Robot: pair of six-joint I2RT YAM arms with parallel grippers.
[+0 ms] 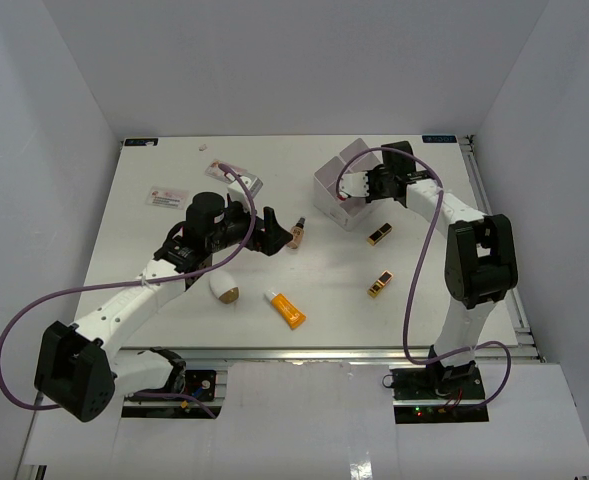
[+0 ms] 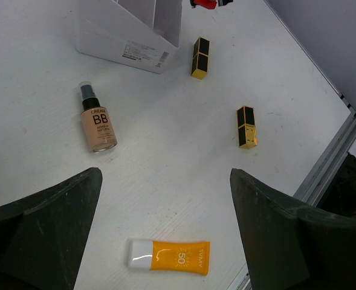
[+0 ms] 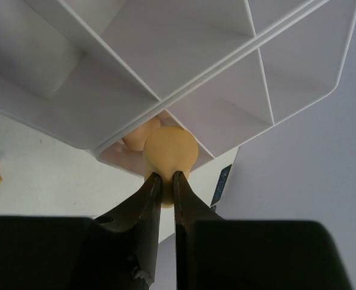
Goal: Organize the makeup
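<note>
Tan sponge [image 3: 170, 148], pinched in the right tool [image 3: 165, 176] at the rim of the white box [image 3: 135, 78], may snag a divider and bounce out.

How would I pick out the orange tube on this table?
Find the near edge of the white table, about midway along. The orange tube lies flat there beside an egg-shaped bottle. Only it is bright orange with a white cap.

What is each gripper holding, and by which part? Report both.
Right gripper: shut on the tan sponge, pinched at the end nearest the wrist, its rounded end at the white box. Left gripper: open, holding nothing.
</note>
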